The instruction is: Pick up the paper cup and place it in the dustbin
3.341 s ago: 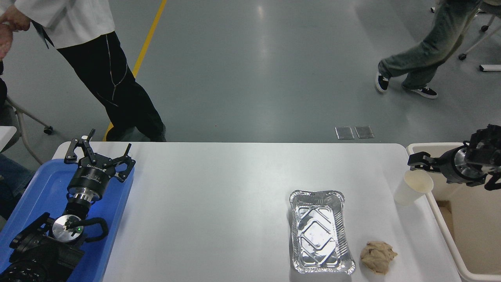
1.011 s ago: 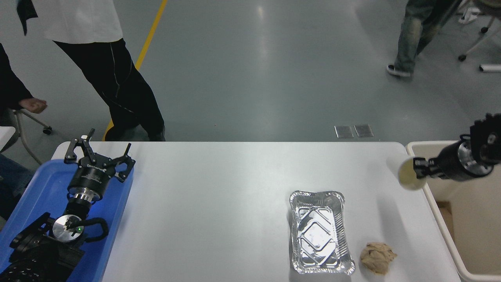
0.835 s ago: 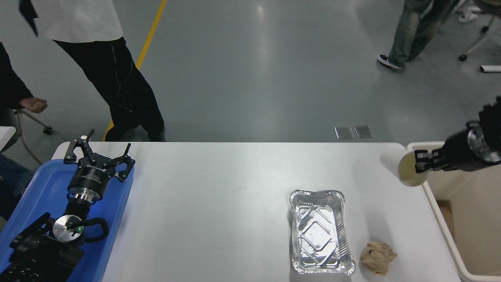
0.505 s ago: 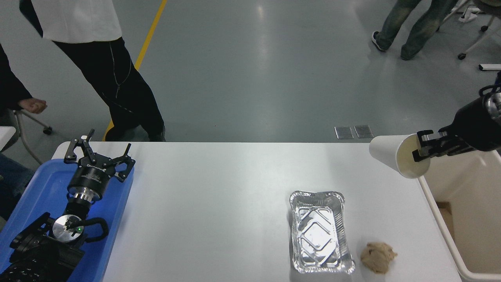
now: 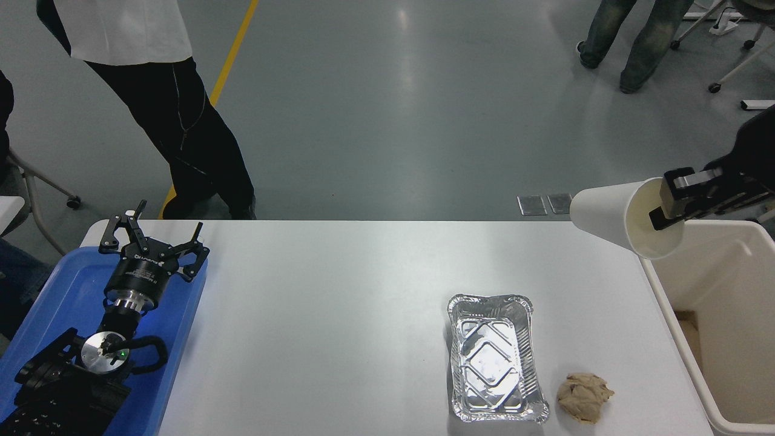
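The white paper cup (image 5: 608, 215) hangs in the air on its side, its cream mouth turned to the right, above the table's far right corner. My right gripper (image 5: 666, 203) comes in from the right edge and is shut on the cup's rim. The cream-beige dustbin (image 5: 666, 303) stands past the table's right edge; the cup's mouth is just over the bin's near left rim. My left gripper (image 5: 151, 239) is parked open over the blue tray (image 5: 54, 303) at the lower left.
A silver foil tray (image 5: 495, 357) and a crumpled tan paper wad (image 5: 584, 396) lie on the white table (image 5: 339, 315) at the lower right. A person in black trousers (image 5: 181, 133) stands at the far left, another (image 5: 629, 36) at the top right.
My right gripper has lifted the cup off the table, tipped it onto its side and carried it up and rightward to the dustbin's rim. The people at the back have shifted.
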Available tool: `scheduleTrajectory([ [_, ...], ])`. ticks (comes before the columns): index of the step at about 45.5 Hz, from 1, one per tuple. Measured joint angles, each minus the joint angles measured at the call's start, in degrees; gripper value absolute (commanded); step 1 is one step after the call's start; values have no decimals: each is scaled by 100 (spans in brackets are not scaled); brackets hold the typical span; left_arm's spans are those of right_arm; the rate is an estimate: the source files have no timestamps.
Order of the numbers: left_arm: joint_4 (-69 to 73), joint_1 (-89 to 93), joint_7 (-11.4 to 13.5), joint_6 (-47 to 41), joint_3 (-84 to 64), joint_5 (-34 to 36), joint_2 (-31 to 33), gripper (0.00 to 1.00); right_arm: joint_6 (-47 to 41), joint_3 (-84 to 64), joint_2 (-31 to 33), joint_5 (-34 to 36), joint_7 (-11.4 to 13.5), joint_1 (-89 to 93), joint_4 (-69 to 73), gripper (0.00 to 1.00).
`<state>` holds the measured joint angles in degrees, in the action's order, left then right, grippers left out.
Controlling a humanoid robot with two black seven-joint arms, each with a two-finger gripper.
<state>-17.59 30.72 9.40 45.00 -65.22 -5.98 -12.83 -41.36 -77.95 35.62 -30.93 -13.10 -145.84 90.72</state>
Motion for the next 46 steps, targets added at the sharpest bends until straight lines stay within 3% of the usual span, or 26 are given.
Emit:
scheduleTrajectory([
  [13,2,3,0,0,0,0,-1,99,809,30,5,237,33,1935,-1489,0],
  [35,2,4,0,0,0,0,0,99,1402,1001,26,1722,43,6213,-5453,0],
  [46,1,4,0,0,1,0,-1,99,1638,1858,-381,2452,60,8641,-7737,0],
])
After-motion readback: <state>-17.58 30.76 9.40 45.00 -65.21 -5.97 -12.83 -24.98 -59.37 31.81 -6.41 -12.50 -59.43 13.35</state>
